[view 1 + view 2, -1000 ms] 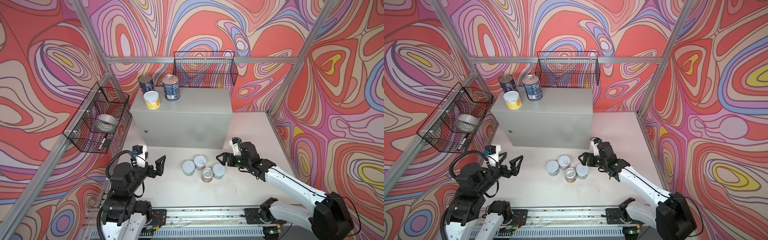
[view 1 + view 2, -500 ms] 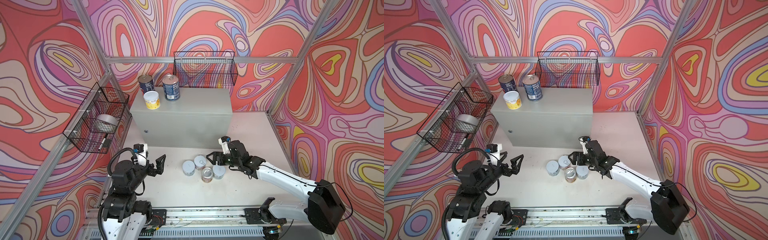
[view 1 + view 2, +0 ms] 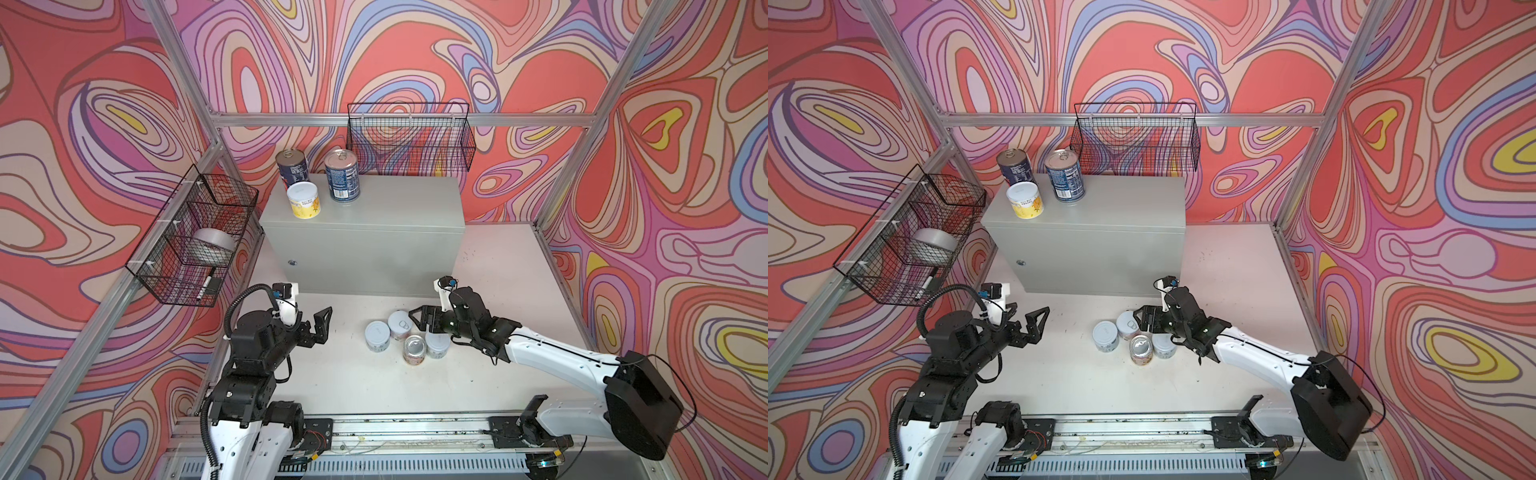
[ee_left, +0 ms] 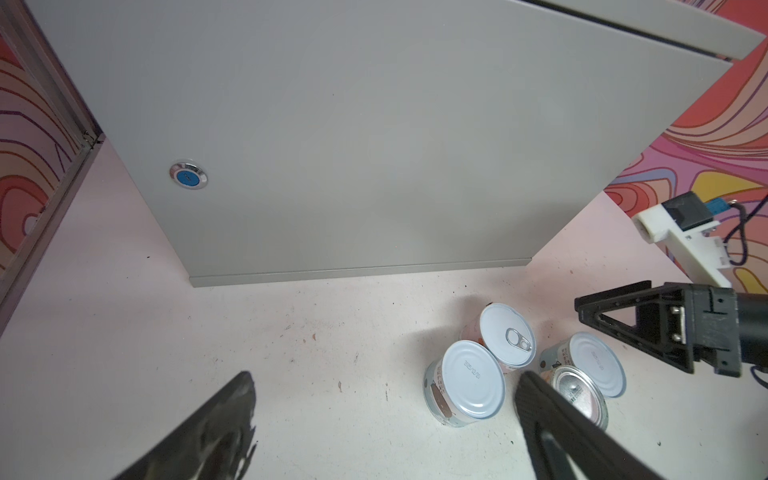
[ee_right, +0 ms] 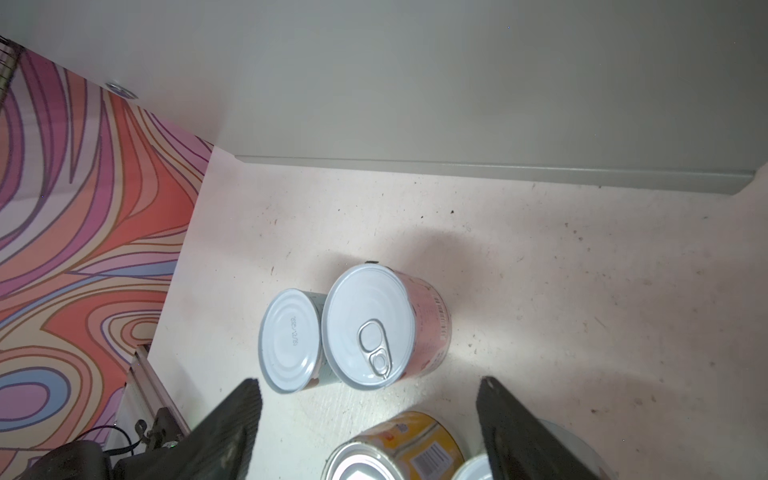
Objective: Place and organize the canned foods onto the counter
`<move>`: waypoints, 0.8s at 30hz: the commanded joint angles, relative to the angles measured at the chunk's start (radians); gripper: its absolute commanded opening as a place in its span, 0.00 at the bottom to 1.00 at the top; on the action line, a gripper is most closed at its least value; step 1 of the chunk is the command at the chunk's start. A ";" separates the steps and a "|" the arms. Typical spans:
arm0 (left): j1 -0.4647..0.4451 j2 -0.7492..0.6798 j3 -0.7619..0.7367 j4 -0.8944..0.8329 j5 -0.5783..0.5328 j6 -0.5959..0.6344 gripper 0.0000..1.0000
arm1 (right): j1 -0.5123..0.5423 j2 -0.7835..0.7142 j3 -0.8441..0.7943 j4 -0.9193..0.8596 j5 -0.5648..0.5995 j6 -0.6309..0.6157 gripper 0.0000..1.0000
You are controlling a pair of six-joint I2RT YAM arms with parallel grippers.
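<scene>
Right hand [image 3: 417,320] spread over four silver-topped short tins [image 3: 377,334], left hand [image 3: 322,326] spread, empty

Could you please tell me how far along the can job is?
Done: three cans stand on the counter. In hand: nothing; the open right gripper hovers by the four cans clustered on the table. To do: move those four up. The left gripper is open too.

High top views face down; close wrist views share the tins [image 5: 368,326].
</scene>
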 commanded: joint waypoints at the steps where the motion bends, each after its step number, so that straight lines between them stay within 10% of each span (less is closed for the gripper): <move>1: 0.004 0.012 0.008 -0.002 0.006 0.012 1.00 | 0.005 0.054 0.064 0.010 0.010 -0.035 0.83; 24: 0.004 0.027 0.012 -0.002 -0.004 0.001 1.00 | 0.125 0.217 0.192 -0.178 0.178 -0.159 0.85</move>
